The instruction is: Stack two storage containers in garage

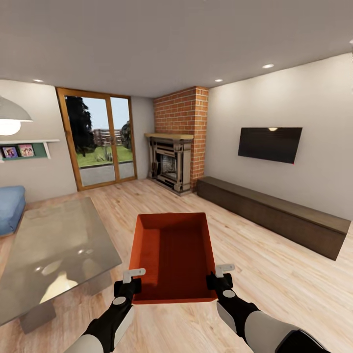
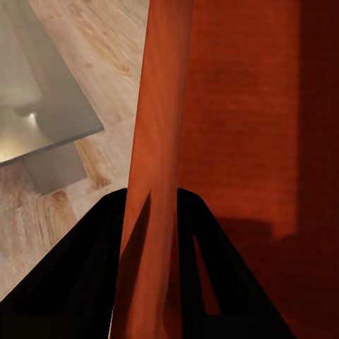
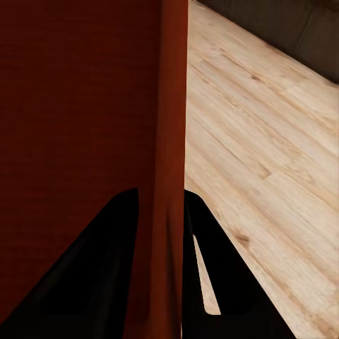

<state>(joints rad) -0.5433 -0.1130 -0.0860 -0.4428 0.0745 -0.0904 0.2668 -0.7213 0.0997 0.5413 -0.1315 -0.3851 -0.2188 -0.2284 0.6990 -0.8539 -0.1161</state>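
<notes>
Left claw (image 1: 128, 283) and right claw (image 1: 219, 279) pinch opposite walls of storage container (image 1: 172, 255).

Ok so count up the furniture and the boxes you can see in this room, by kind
Orange box, held by the left gripper and the right gripper: 1
Glass table: 1
Long low cabinet: 1
Blue sofa: 1
Wall TV: 1
Total: 5

Head high, forward; wrists close along container (image 1: 174, 255) walls.
</notes>
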